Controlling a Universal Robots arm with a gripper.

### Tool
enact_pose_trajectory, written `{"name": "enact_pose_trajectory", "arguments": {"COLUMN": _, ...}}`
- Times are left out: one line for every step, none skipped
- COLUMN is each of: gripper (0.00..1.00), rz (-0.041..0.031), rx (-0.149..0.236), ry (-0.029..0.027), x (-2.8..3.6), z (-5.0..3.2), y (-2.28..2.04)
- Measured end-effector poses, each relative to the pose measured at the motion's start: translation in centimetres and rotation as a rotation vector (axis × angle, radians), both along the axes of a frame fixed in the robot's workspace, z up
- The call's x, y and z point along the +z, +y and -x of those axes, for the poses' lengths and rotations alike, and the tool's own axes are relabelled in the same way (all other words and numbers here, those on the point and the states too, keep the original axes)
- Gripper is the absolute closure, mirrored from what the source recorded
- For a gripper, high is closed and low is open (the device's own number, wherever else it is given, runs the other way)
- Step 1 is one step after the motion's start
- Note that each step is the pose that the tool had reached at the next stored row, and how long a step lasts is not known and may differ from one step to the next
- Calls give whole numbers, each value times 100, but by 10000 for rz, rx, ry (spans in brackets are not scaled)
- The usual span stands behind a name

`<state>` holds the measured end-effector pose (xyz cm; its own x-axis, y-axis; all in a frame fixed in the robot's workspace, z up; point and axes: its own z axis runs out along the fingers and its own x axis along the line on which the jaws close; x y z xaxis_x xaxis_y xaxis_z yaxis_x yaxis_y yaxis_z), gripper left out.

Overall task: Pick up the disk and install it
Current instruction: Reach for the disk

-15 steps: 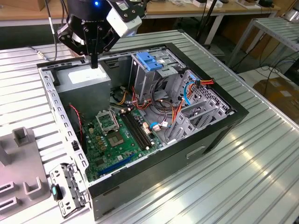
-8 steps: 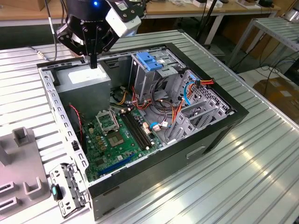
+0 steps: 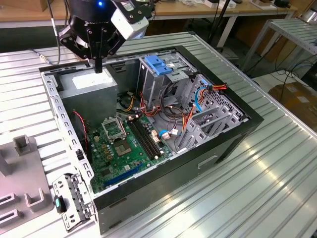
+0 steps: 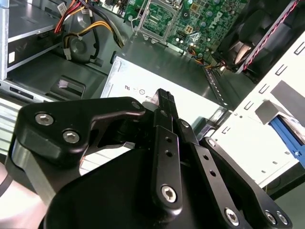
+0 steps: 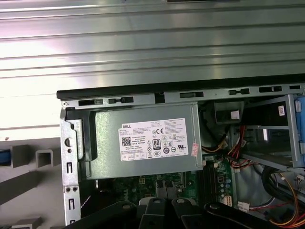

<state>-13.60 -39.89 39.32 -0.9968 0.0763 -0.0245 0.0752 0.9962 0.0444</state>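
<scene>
Second wrist view: end effector body covers part of the power supply label, arm above the power supply runs off-frame in exterior view, blue sliver beyond its case wall edge-cut in first wrist view, unidentifiable.

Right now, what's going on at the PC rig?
The arm's claw hangs shut over the power supply inside the open PC case, which sits on the ribbed metal table. The claw holds nothing, so the disk is not picked up yet. The drive cage with its light-blue latch plate stands at the exterior view's right of the claw, apart from it.
</scene>
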Motion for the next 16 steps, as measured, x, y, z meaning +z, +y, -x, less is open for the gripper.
{"name": "enact_pose_trajectory", "arguments": {"gripper": 89, "rz": 0, "rx": 0, "ry": 0, "x": 0, "z": 3, "y": 0}}
{"name": "enact_pose_trajectory", "arguments": {"gripper": 89, "rz": 0, "rx": 0, "ry": 0, "x": 0, "z": 6, "y": 0}}
{"name": "enact_pose_trajectory", "arguments": {"gripper": 89, "rz": 0, "rx": 0, "ry": 0, "x": 0, "z": 9, "y": 0}}
{"name": "enact_pose_trajectory", "arguments": {"gripper": 89, "rz": 0, "rx": 0, "ry": 0, "x": 0, "z": 12, "y": 0}}
{"name": "enact_pose_trajectory", "arguments": {"gripper": 89, "rz": 1, "rx": 0, "ry": 0, "x": 0, "z": 16, "y": 0}}
{"name": "enact_pose_trajectory", "arguments": {"gripper": 89, "rz": 0, "rx": 0, "ry": 0, "x": 0, "z": 21, "y": 0}}
{"name": "enact_pose_trajectory", "arguments": {"gripper": 89, "rz": 0, "rx": 0, "ry": 0, "x": 0, "z": 24, "y": 0}}
{"name": "enact_pose_trajectory", "arguments": {"gripper": 89, "rz": 0, "rx": 0, "ry": 0, "x": 0, "z": 28, "y": 0}}
{"name": "enact_pose_trajectory", "arguments": {"gripper": 89, "rz": 1, "rx": -1, "ry": 0, "x": 0, "z": 33, "y": 0}}
{"name": "enact_pose_trajectory", "arguments": {"gripper": 89, "rz": 1, "rx": -1, "ry": 0, "x": 0, "z": 40, "y": -1}}
{"name": "enact_pose_trajectory", "arguments": {"gripper": 89, "rz": 1, "rx": -1, "ry": 1, "x": 0, "z": 51, "y": -1}}
{"name": "enact_pose_trajectory", "arguments": {"gripper": 89, "rz": 0, "rx": 0, "ry": 0, "x": 0, "z": 69, "y": 0}}
{"name": "enact_pose_trajectory", "arguments": {"gripper": 89, "rz": 1, "rx": 0, "ry": 0, "x": 0, "z": 86, "y": 0}}
{"name": "enact_pose_trajectory", "arguments": {"gripper": 89, "rz": 0, "rx": 0, "ry": 0, "x": 0, "z": 94, "y": 0}}
{"name": "enact_pose_trajectory", "arguments": {"gripper": 89, "rz": -1, "rx": 0, "ry": -1, "x": -1, "z": 107, "y": 0}}
{"name": "enact_pose_trajectory", "arguments": {"gripper": 89, "rz": 0, "rx": 0, "ry": 0, "x": 0, "z": 124, "y": 0}}
